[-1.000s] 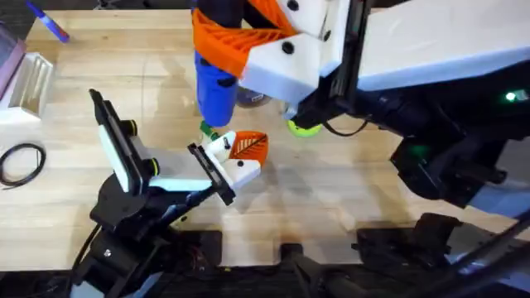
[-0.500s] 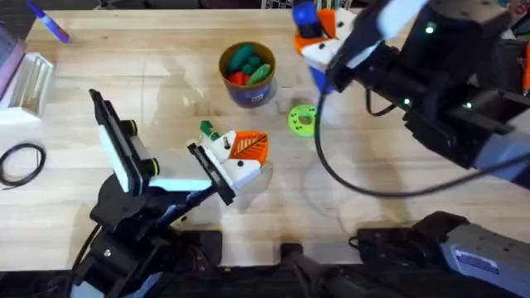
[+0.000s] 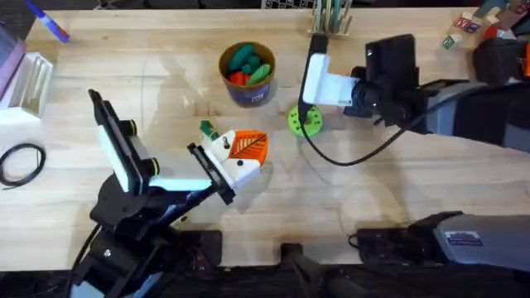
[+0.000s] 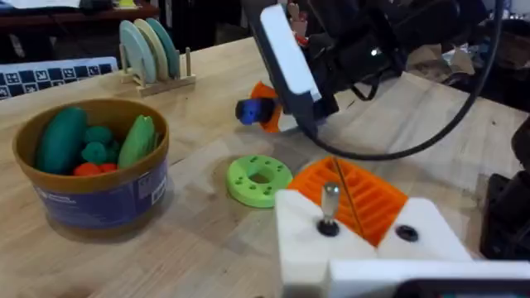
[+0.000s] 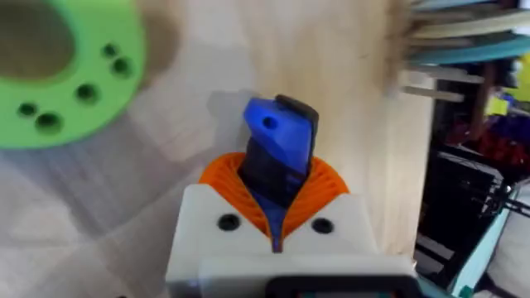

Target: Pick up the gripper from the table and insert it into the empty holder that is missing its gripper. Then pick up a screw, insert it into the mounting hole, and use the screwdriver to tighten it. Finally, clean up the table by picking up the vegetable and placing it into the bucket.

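The step in hand looks like the screw-tightening one. The small orange ribbed plastic wedge (image 4: 364,192) already sits in the white blocky plastic holder (image 4: 306,248), which is at the end of the left arm. A little metal screwdriver bit stands up in the head of the holder's dark screw. It pokes up high, but I think the screw is already turned in. The right gripper (image 5: 277,178) is clenched on the bright blue pen-shaped screwdriver (image 5: 280,136), with its orange pads pressed on both sides. It hangs over the wooden table (image 3: 397,190), just beside the round lime-green disc (image 3: 304,121) and well apart from the holder. Next, I think the right arm must set the screwdriver down on the table and let go of it. The small toy vegetable with the dark green leafy top (image 3: 207,131) lies on the table just beside the holder. The round dark blue bucket with the tan rim (image 3: 248,93) stands near it, with green and red toy vegetables (image 4: 91,142) inside. The screwdriver's thin metal tip is hidden from me. The left gripper (image 3: 224,165) is clenched.
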You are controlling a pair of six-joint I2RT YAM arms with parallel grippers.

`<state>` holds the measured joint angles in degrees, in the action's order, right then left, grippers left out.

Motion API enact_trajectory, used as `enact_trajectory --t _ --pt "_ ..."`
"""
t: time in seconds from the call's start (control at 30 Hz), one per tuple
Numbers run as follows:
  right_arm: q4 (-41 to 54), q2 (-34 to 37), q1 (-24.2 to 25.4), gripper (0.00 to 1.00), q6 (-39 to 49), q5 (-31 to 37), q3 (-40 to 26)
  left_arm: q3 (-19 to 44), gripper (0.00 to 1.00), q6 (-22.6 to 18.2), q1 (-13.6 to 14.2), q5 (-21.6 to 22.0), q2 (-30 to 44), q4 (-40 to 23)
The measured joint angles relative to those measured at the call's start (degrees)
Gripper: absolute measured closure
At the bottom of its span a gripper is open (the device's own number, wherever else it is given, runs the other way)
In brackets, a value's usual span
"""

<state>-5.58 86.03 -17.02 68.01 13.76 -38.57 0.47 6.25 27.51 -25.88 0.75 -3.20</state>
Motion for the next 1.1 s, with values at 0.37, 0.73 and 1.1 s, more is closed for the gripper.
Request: enact_trajectory --t 0.37,0.73,1.1 --pt "6.58 2.42 -0.29 0.753 2.40 1.50 -2.06 0.00 0.965 0.00 0.00 0.01 -0.01 0.00" --pt "12.14 0.54 -0.76 0.105 -9.44 2.93 -3.92 0.00 0.025 0.15 0.00 0.12 -0.02 0.00" --pt "24.67 -3.62 -0.83 0.102 -22.17 2.21 -8.93 0.00 0.015 0.19 0.00 2.03 0.00 1.69"
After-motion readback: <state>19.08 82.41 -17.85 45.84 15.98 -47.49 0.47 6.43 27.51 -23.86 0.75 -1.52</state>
